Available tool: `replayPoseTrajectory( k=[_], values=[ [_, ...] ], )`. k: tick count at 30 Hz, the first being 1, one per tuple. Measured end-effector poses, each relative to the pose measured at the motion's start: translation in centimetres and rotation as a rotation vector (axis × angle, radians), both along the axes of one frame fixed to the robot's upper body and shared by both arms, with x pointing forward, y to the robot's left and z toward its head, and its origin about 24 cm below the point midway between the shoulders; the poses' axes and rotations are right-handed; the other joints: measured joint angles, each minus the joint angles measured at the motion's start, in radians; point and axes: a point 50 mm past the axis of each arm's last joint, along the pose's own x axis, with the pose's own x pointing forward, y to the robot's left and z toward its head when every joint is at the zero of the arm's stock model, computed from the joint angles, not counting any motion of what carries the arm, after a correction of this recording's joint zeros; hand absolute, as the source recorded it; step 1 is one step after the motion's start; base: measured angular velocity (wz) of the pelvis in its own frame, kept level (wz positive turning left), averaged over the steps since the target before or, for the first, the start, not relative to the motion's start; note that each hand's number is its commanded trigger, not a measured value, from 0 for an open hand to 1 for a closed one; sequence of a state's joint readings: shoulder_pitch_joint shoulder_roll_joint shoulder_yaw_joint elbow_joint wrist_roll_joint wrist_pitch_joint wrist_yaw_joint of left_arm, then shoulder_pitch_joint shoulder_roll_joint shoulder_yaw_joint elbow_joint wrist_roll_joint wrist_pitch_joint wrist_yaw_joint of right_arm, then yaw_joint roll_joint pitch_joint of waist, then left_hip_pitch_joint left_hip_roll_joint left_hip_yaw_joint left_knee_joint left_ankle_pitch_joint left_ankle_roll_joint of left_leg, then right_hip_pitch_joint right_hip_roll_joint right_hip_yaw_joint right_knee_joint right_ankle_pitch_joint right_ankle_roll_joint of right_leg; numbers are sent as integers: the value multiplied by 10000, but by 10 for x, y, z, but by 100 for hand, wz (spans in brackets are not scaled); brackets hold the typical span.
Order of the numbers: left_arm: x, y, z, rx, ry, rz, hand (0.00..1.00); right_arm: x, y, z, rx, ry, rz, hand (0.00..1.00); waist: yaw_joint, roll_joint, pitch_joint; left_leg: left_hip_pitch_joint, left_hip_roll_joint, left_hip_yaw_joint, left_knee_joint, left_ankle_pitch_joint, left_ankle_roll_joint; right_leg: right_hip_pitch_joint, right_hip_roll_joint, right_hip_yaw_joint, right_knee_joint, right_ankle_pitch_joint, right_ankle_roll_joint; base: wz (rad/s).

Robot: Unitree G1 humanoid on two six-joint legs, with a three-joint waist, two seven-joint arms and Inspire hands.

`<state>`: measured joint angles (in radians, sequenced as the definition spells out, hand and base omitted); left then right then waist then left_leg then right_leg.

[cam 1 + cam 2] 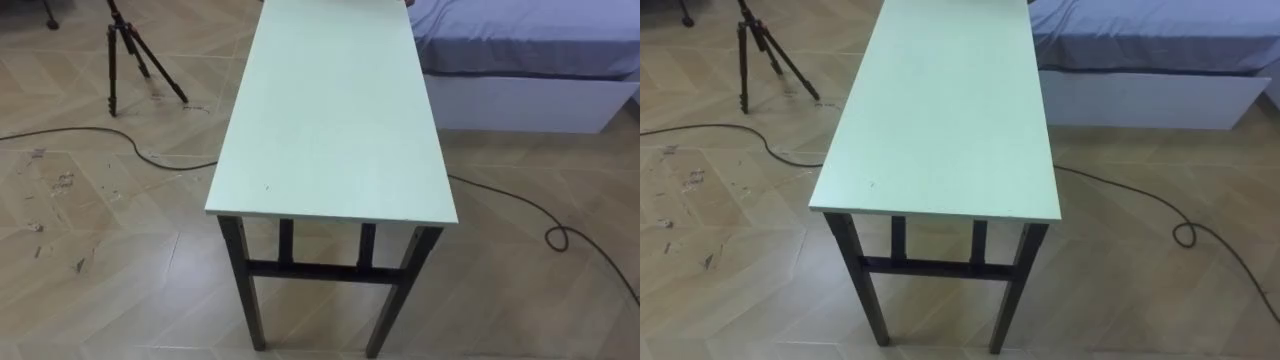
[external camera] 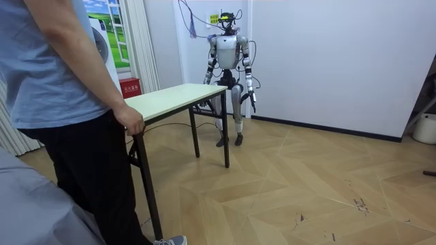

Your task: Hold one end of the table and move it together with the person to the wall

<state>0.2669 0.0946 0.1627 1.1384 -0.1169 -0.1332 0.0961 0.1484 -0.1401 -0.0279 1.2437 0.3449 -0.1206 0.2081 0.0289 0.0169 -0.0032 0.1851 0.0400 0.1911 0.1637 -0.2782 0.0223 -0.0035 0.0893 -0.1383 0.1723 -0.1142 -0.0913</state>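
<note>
Pale-green bench (image 1: 330, 110), one, stands just before the robot. Its left hand (image 2: 253, 97) hangs by the thigh, clear of the bench; its right hand (image 2: 207, 80) is low behind the bench's end. Open or closed, I cannot tell. A person's hand (image 2: 129, 121) grips the far end. Beyond stand one tripod (image 1: 125, 50) and one bed (image 1: 520, 60).

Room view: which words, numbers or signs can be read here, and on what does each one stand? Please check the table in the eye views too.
None can be read.
Red box on the floor beyond the table: light characters, too small to read.
Yellow sign beside the robot's head: print too small and blurred to read.
Table top: no text or label.
</note>
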Motion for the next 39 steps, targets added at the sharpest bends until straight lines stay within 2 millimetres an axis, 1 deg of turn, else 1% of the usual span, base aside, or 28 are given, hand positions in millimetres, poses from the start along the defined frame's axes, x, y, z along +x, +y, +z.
replayPoseTrajectory(
  k=[3, 4, 5, 9, 15, 19, 21, 22, 23, 25, 26, 27, 28, 29, 31, 33, 35, 36, 38, 39],
  values=[
    [0, 0, 0, 2, -2, -4, 0, 0, 0, 0, -3, 3, -50, 0, -7, 13, 3, 2, 3, -2, 0, 0, 0, 7, 1, -8, -3, 2, -3, 0],
    [0, 0, 0, 3, -2, -7, 0, -1, -1, 0, 0, 5, -63, 0, -11, -5, 20, 2, 4, -2, -1, 0, 0, 5, 1, -8, -3, 2, -3, 0],
    [0, 0, 0, 2, -1, -7, 0, -1, -1, 0, 5, 0, -67, 0, -14, 27, 11, 0, 4, -3, 1, 0, 0, 6, 1, -10, -3, 3, -5, 0],
    [1, 0, 0, 9, -15, -11, 0, -1, -1, 0, 26, -24, -93, 0, -25, 27, 22, -9, 6, -3, -1, 0, 0, -11, 1, -11, 2, 4, -6, 0],
    [2, 1, 0, -215, -105, 219, 0, -1, -1, 0, 251, -62, -320, 0, -36, -21, 53, -38, 6, -24, -12, 0, 0, 16, -2, -43, -4, 8, -8, 0],
    [1, -2, -2, -1292, -570, 1589, 0, -4, 0, 0, 799, -140, -849, 0, -43, -34, 46, -167, 6, -42, 3, 0, 1, -80, -20, -86, -19, 8, -7, 1],
    [1, -3, -2, -1777, -871, 2268, 0, -5, -1, 0, 1068, -164, -1120, 0, -57, -41, 59, -206, 6, -44, 5, 0, 0, -129, -30, -112, -3, 12, -8, 2],
    [1, -3, -2, -2118, -1058, 2689, 0, -6, -1, 0, 1279, -200, -1255, 0, -40, -6, 39, -230, 8, -38, 16, 0, 0, -146, -33, -124, 3, 12, -9, 0],
    [0, -3, -2, -2419, -1180, 2933, 0, -5, -1, 1, 1495, -269, -1310, 0, -35, 38, 21, -242, 11, -28, 20, 0, 0, -153, -34, -127, 0, 11, -9, 0],
    [3, -3, -1, -2828, -1506, 3078, 0, -4, -2, 1, 1809, -423, -1380, 0, -26, 13, 41, -234, 16, -7, 22, 1, -2, -149, -33, -132, -6, 8, -12, 0],
    [4, -3, -1, -3137, -1694, 3197, 0, -3, -3, 2, 2009, -568, -1416, 0, -29, 48, 33, -227, 15, -30, 26, 1, -2, -146, -33, -135, -15, 7, -12, 0],
    [5, -3, -1, -3281, -1801, 3200, 0, -2, -3, 3, 2098, -650, -1409, 0, -27, 33, 42, -227, 14, -34, 25, 1, -2, -147, -34, -136, -13, 5, -10, 0],
    [6, -4, 0, -3613, -2054, 3274, 0, 1, -2, 4, 2300, -831, -1389, 0, -14, 36, 47, -226, 16, -35, 25, 1, -1, -155, -35, -150, -15, 3, -12, 0],
    [9, -4, 1, -3960, -2394, 3381, 0, 5, -1, 5, 2568, -1141, -1554, 0, -39, 3, 69, -224, 20, -36, 26, 1, -2, -182, -35, -157, -16, 2, -15, 0],
    [15, -4, 3, -4395, -3012, 3628, 0, 10, -2, 8, 2851, -1702, -1811, 0, -37, -9, 75, -249, 19, -35, 26, 1, -2, -212, -42, -181, -13, -2, -15, 0],
    [20, -5, 5, -4754, -3465, 3774, 0, 16, -2, 11, 3049, -2241, -1949, 0, -3, 1, 61, -326, 16, -33, 32, 1, -1, -276, -53, -210, -6, -2, -16, 2],
    [32, -10, 9, -5373, -4264, 3870, 0, 25, 1, 17, 3447, -3060, -2163, 0, 14, 12, 15, -397, 13, -39, 48, 1, -2, -390, -77, -266, 33, 0, -17, 5],
    [39, -12, 13, -5719, -4788, 3816, 0, 30, 3, 22, 3711, -3560, -2134, 0, 29, 12, 51, -410, 13, -40, 48, 1, -2, -411, -77, -269, 37, 0, -18, 0],
    [43, -18, 18, -6228, -5350, 3933, 0, 35, 8, 27, 4175, -4164, -2294, 0, 5, 0, 58, -399, 17, -26, 47, 2, -4, -397, -76, -281, 35, -2, -19, 0],
    [48, -22, 20, -6520, -5640, 3939, 0, 39, 13, 30, 4415, -4410, -2258, 0, 5, -7, 59, -392, 19, -25, 47, 2, -4, -387, -77, -290, 39, -7, -24, 0]
  ],
)
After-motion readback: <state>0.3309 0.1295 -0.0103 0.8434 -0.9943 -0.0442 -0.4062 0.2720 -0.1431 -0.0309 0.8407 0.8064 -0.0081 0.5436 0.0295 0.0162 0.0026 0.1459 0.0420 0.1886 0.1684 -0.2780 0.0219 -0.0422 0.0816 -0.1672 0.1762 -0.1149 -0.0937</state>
